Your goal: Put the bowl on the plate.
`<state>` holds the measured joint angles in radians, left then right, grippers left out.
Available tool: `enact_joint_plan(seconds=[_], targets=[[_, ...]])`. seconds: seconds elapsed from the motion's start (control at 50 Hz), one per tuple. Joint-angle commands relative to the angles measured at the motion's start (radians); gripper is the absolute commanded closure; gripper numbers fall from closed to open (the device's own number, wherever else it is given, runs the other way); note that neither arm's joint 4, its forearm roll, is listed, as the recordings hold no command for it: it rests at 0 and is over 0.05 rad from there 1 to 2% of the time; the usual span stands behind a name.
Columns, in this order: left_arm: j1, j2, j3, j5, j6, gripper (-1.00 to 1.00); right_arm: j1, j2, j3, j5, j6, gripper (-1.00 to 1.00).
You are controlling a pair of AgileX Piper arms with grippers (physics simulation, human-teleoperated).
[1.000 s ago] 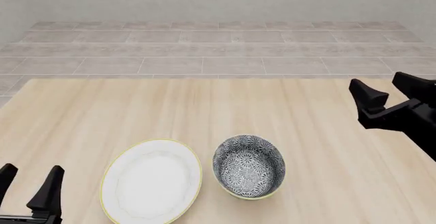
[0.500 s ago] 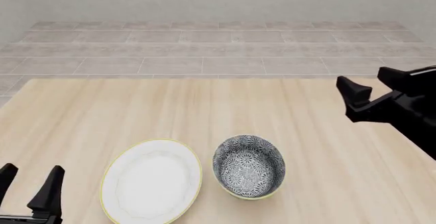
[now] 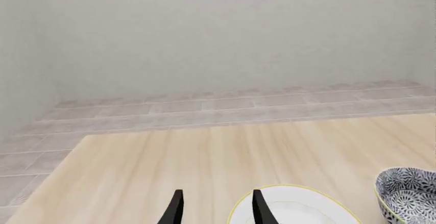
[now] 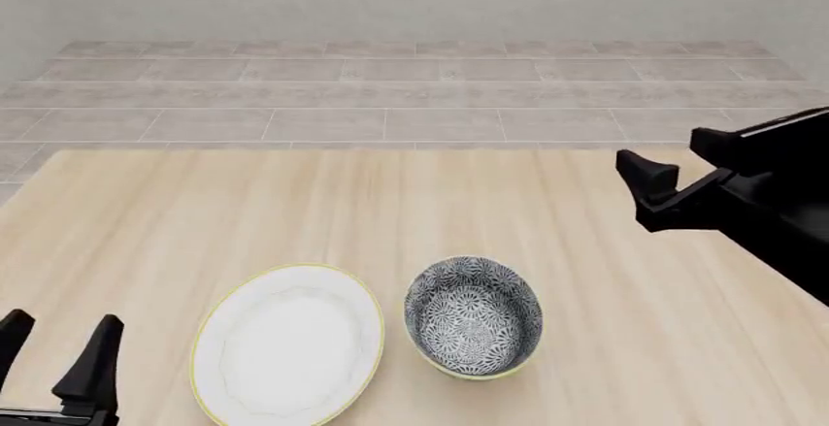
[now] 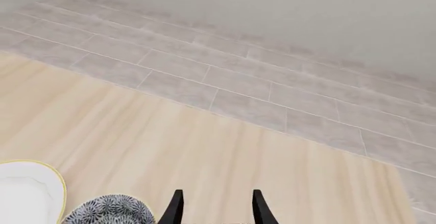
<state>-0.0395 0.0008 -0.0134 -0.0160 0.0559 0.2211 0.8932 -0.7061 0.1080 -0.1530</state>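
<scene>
Centrally, near the table's [image 4: 388, 213] front edge, the bowl [image 4: 473, 316] stands upright just right of the plate [image 4: 287, 344], close beside it but seemingly not touching. Likely a stiff, glazed ceramic, the bowl would be slippery and breakable; its thin rim on the side facing the right arm looks the best place to pinch. The right gripper [image 4: 674, 166] hovers well above the table, behind and right of the bowl, fingers spread, holding nothing. The left gripper [image 4: 58, 356] sits low at the front left, near the plate, also spread and empty.
</scene>
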Motion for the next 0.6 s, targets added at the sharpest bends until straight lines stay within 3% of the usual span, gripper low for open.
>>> enact_joint_plan(seconds=[0.02, 0.32, 0.6], targets=[[-0.005, 0.0, -0.003, -0.001, -0.002, -1.0, 0.032, 0.05, -0.03, 0.028, -0.004, -1.0], [-0.004, 0.001, -0.015, 0.002, -0.006, -1.0, 0.053, 0.115, -0.068, 0.045, 0.014, -1.0], [-0.002, 0.001, -0.031, 0.015, -0.009, -1.0, 0.064, 0.151, -0.094, 0.075, -0.016, -1.0]])
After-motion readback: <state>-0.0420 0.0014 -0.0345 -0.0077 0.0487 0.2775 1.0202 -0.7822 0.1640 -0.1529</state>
